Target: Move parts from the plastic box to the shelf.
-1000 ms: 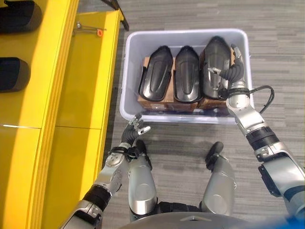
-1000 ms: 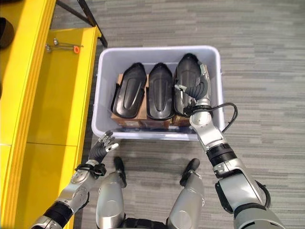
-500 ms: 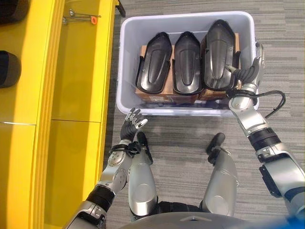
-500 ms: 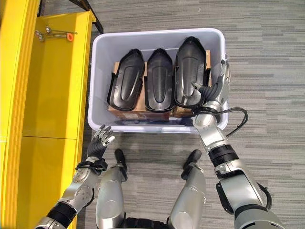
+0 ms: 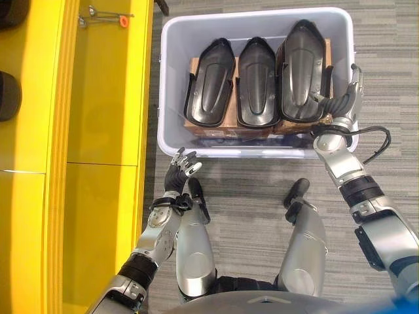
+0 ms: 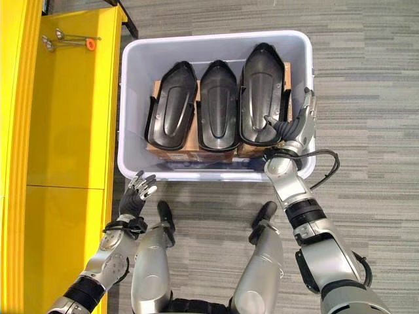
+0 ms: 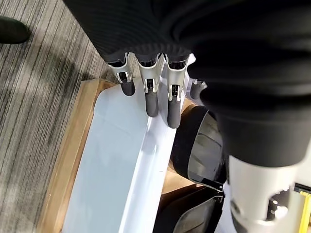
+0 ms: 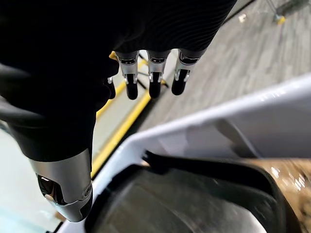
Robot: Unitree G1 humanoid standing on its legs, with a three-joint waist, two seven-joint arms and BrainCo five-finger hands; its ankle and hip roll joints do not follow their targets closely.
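The right hand (image 6: 296, 131), fingers straight and apart, sits at the right edge of the translucent plastic box (image 6: 131, 98) beside the tallest black moulded plastic part (image 6: 260, 85). The left hand (image 5: 178, 171), relaxed and empty, hovers outside the box's near edge. A one-sided grasp could tip the part off its brown cardboard supports (image 6: 169, 152).

Plastic box (image 5: 167, 124): pale grey-white plastic, smooth, slight sheen on rim. Three parts (image 5: 256, 82) inside: black moulded plastic, semi-gloss, soft highlights along ridges. Under them, brown cardboard (image 5: 196, 124), matt, papery. Shelf (image 5: 105, 118): bright yellow, smooth painted-looking surface, fairly glossy. Small tool (image 5: 105, 13) on it: thin shiny metal with orange bit. Floor (image 5: 249, 176): grey striped carpet, matt, rough weave. Right hand (image 5: 342, 108) and left hand (image 5: 178, 173): silver metallic fingers, dark matt tips, ribbed dark cover.
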